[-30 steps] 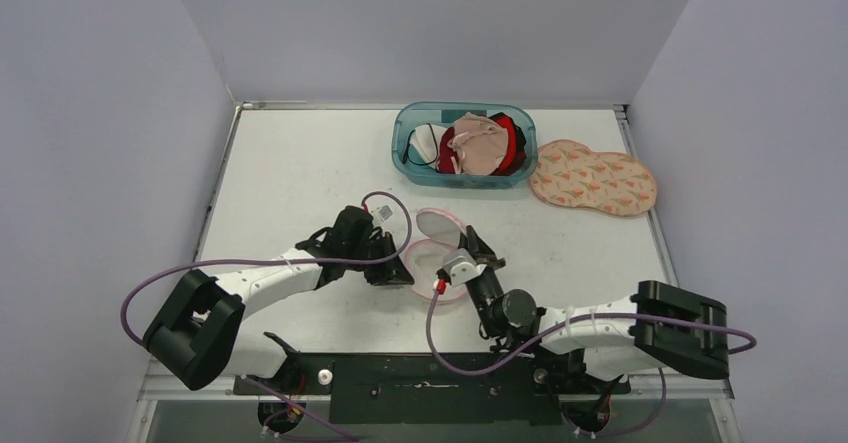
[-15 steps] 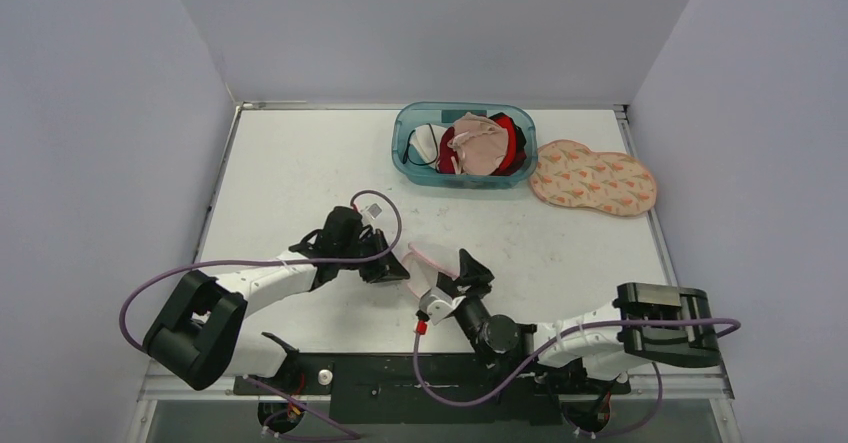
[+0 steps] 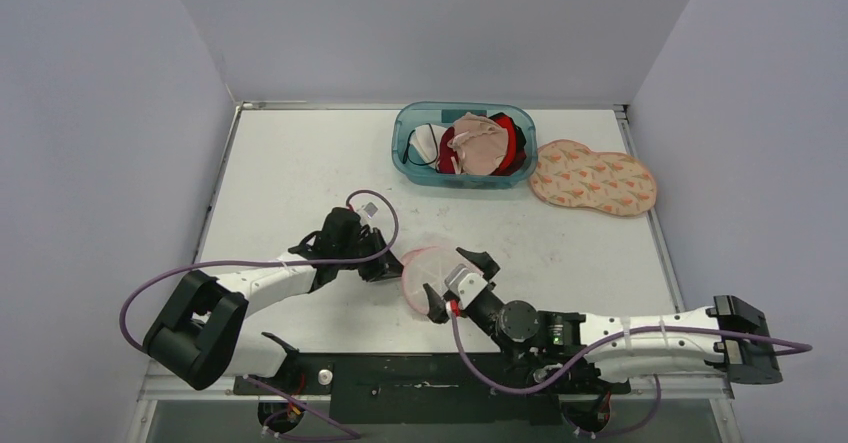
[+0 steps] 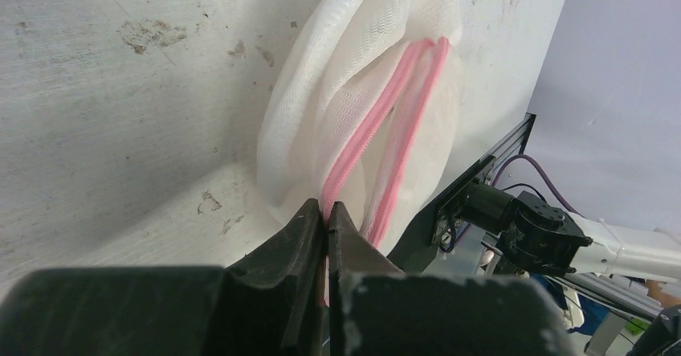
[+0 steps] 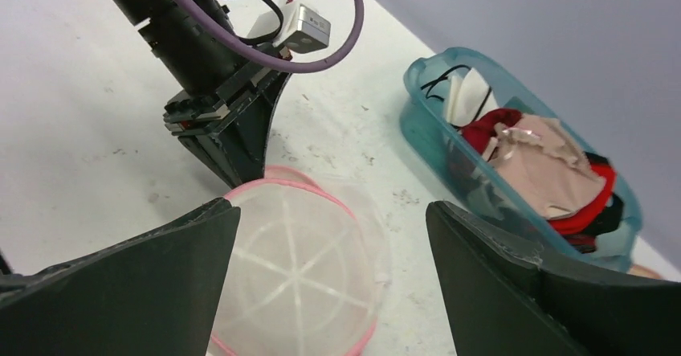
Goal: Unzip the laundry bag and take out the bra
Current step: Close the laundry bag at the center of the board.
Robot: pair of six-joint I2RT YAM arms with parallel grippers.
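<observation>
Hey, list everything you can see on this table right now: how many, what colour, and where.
laundry bag: one, white mesh with a pink zip edge, near middle of the table
bin: one, translucent teal, far side of the table
garments: several, red, beige, white and black, piled in the bin
patterned cloth: one, peach with a print, flat beside the bin's right end
table: one, white, scuffed
left end effector: one, black, shut on the laundry bag's pink edge
right end effector: one, black, open, facing the laundry bag
</observation>
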